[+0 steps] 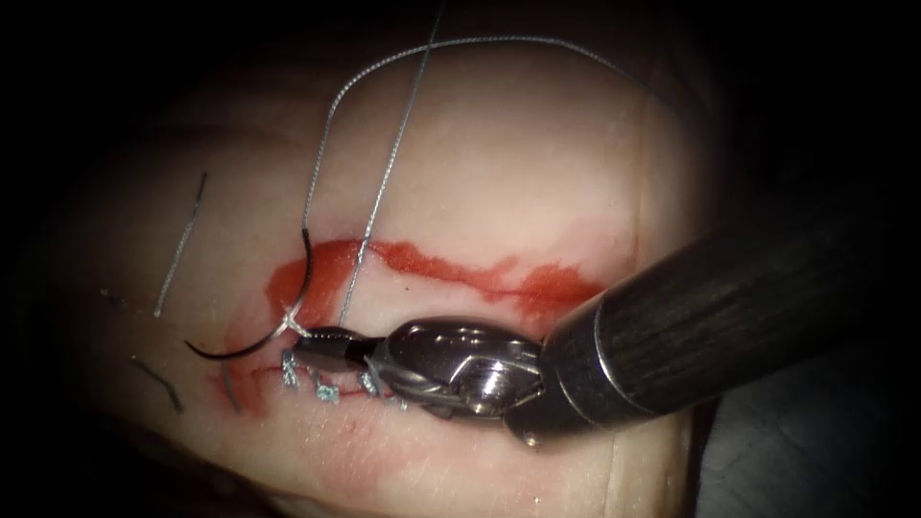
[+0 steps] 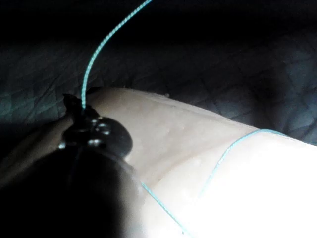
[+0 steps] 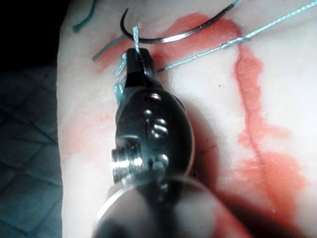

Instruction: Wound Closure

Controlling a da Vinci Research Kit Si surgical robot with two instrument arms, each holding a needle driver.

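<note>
Right tool jaws pinched shut on thread beside the needle (lying loose on tissue, 9 o'clock of jaws), likely for tension; left tool apparently clamps thread too.

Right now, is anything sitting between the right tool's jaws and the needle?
A short end of the gripped thread does. The right tool has its jaws shut on the thread, and the needle lies free on the tissue directly past the tips, beside the knots. The left tool holds another strand.
</note>
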